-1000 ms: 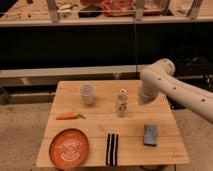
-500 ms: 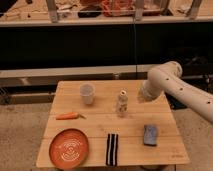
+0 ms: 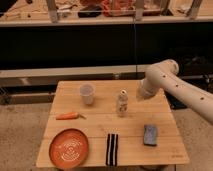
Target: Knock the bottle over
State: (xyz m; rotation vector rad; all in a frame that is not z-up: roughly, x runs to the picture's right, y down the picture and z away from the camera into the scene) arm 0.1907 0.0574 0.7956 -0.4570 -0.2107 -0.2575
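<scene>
My claw [image 3: 140, 93] hangs just right of the bottle [image 3: 122, 103], which stands upright on the counter [image 3: 100, 130]; how open my claw is, I cannot tell.

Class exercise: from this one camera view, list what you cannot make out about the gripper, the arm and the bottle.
- Gripper: at the arm's end right of the bottle; contact undecidable.
- Arm: its base is cut off by the right edge.
- Bottle's label: too small to read.
</scene>
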